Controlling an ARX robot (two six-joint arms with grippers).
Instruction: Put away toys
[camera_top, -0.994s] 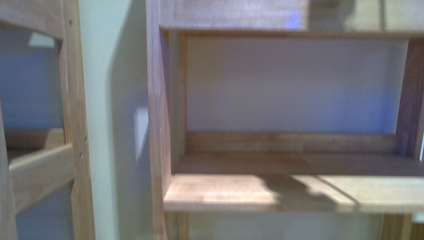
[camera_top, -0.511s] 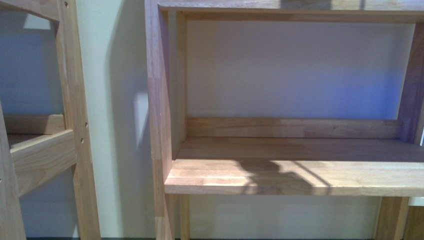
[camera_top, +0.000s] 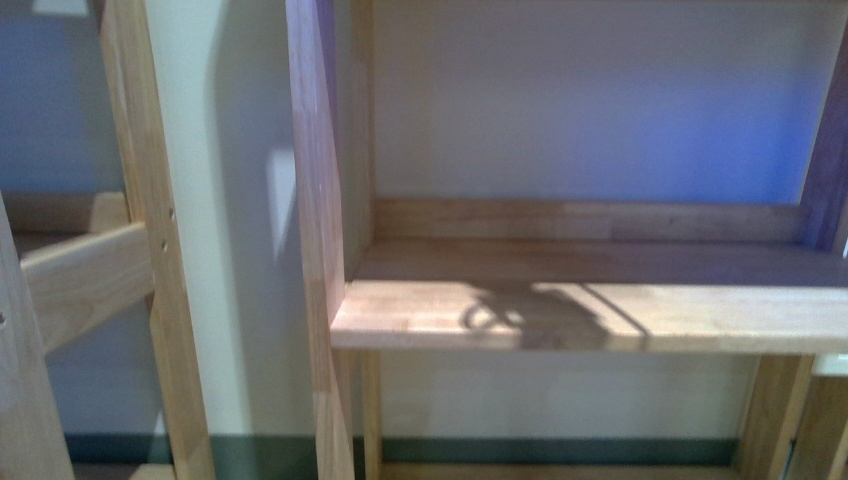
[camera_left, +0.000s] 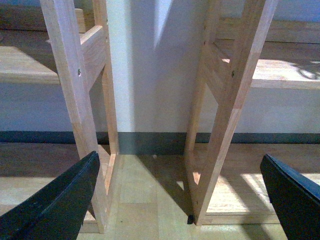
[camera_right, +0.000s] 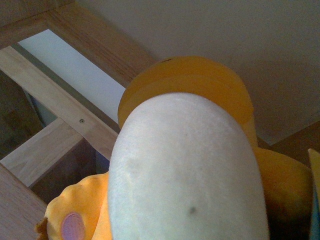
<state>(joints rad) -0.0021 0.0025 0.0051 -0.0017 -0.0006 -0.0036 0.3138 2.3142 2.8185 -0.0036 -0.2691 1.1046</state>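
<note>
Looked like a home room to me: wooden shelf unit (camera_top: 590, 310) at 3 o'clock, pale wall (camera_top: 240, 250), wood floor (camera_left: 145, 195).

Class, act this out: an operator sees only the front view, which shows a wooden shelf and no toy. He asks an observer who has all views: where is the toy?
Observer: In the right wrist view the toy fills the frame, close against the camera.
Operator: Is the right gripper shut on it?
Observer: Cannot tell; the toy hides the fingers.
Operator: And the left gripper?
Observer: The left gripper is open and empty, facing the floor between two wooden frames.
</note>
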